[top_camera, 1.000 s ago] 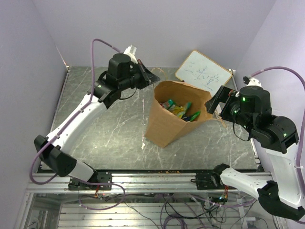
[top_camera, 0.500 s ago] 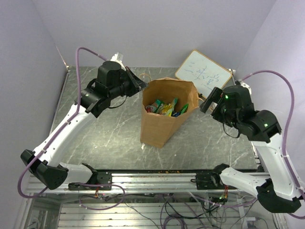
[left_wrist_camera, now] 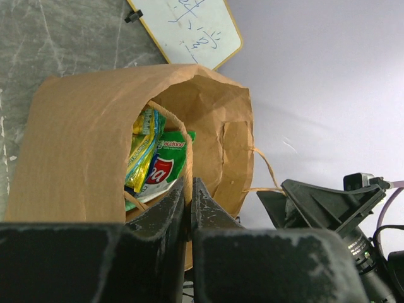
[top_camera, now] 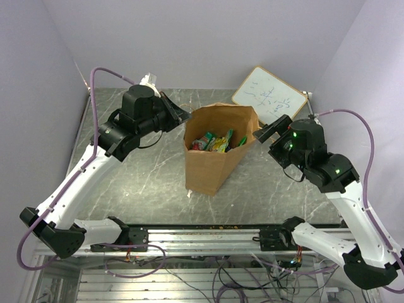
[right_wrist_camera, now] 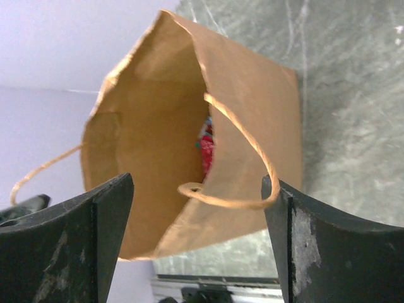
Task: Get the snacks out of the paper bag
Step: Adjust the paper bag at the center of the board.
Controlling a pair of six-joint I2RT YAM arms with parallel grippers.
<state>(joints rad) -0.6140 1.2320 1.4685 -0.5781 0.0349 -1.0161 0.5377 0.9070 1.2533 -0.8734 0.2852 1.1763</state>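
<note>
The brown paper bag [top_camera: 208, 167] stands upright mid-table, mouth open upward. Several glossy snacks [top_camera: 218, 142], green, yellow and red, lie inside it. My left gripper [top_camera: 182, 116] is shut on the bag's left handle loop. In the left wrist view [left_wrist_camera: 188, 184] the handle sits pinched between the jaws, with the snacks [left_wrist_camera: 156, 159] just beyond. My right gripper [top_camera: 262, 132] is open and empty, just off the bag's right rim. In the right wrist view [right_wrist_camera: 197, 181] the wide jaws frame the bag [right_wrist_camera: 151, 126] and its handle loop [right_wrist_camera: 243, 203]; a red packet [right_wrist_camera: 206, 150] peeks out.
A white writing board [top_camera: 268, 95] leans at the back right, just behind the bag and my right gripper; it also shows in the left wrist view [left_wrist_camera: 189, 28]. Purple walls close in at the back and both sides. The dark marble table [top_camera: 139, 170] stretches left of the bag.
The bag has been drawn left and stood more upright by my left gripper. My right gripper has followed it leftward, still open.
</note>
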